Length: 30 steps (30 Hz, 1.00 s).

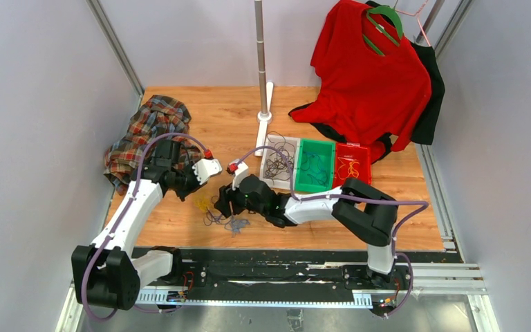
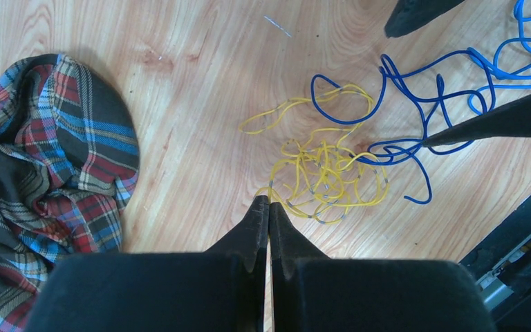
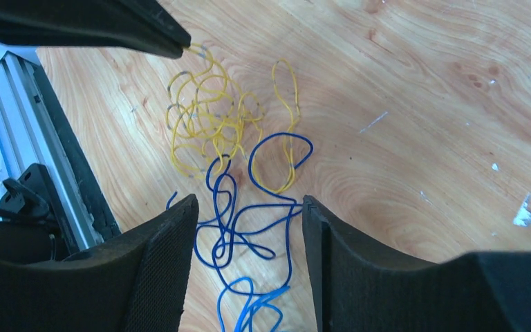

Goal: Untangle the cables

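A wooden table (image 1: 235, 117) is seen from above, with two robot arms mounted at its near edge.

At far left lies one crumpled plaid shirt (image 1: 145, 135). Beside it, the left gripper (image 2: 268, 202) points down at the table. Its jaws are pressed together, and the tips meet the edge of one loose yellow cable bundle (image 2: 321, 176). Whether a strand is pinched between them cannot be told.

Just right of the yellow bundle lies one blue cable bundle (image 2: 387, 149). The two overlap where a blue loop crosses the yellow strands. The right gripper (image 3: 249, 202) hovers low over the blue bundle with its jaws apart, and blue loops lie on the wood between its two fingers.

Behind the grippers stands one grey pole (image 1: 261, 55) on a white base.

Further right, three bins sit side by side. One white tray (image 1: 264, 149) holds black cables (image 1: 276, 164). One green bin (image 1: 317, 142) holds dark thin cables (image 1: 313, 164). One red bin (image 1: 352, 146) holds yellow-orange cables (image 1: 350, 168).

At back right, one red shirt (image 1: 370, 76) hangs on one green hanger (image 1: 387, 21), with one black garment (image 1: 432, 97) behind it.
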Tool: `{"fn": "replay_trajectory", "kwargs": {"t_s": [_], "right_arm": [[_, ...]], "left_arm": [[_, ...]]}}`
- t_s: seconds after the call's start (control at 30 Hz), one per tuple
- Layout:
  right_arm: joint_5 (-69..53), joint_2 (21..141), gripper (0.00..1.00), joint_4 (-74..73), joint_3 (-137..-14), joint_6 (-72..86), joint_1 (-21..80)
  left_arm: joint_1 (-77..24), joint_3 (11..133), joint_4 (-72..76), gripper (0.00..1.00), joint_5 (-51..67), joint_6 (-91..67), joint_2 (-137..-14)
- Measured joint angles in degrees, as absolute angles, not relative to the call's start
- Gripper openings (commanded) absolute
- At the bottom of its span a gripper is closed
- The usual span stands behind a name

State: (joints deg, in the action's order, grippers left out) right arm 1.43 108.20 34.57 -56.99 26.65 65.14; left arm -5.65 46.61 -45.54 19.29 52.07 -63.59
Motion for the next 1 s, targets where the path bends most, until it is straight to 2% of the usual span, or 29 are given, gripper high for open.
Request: {"fn": "replay_trajectory", "kwargs": {"t_s": [0.23, 0.33, 0.43, 0.5, 0.53, 0.77, 1.0], "right_arm": [[1.5, 111.2, 0.41, 28.6, -61.2, 27.5, 65.1], [1.5, 111.9, 0.32, 26.5, -61.2, 28.1, 64.8], [1.5, 112.2, 0.18, 25.3, -61.2, 29.1, 64.1], [1.4, 112.2, 0.04, 25.1, -61.3, 29.8, 63.6], [1.3, 112.2, 0.01, 25.2, -61.2, 30.3, 63.5], [-1.6, 110.1, 0.01, 30.8, -57.5, 34.8, 59.5], [-2.5, 96.0, 0.01, 33.8, -52.1, 36.0, 53.1]], "left_arm": [[-5.3, 46.6, -45.6, 0.01, 19.3, 52.5, -63.4], [-5.3, 46.6, -45.6, 0.01, 19.3, 52.9, -63.3], [-5.3, 46.6, -45.6, 0.01, 19.3, 53.1, -63.2], [-5.3, 46.6, -45.6, 0.01, 19.3, 53.1, -63.2], [-5.3, 46.6, -45.6, 0.01, 19.3, 53.1, -63.2], [-4.9, 46.5, -45.5, 0.01, 18.7, 54.2, -62.6], [-4.9, 43.4, -43.4, 0.01, 15.8, 56.5, -62.0]]}}
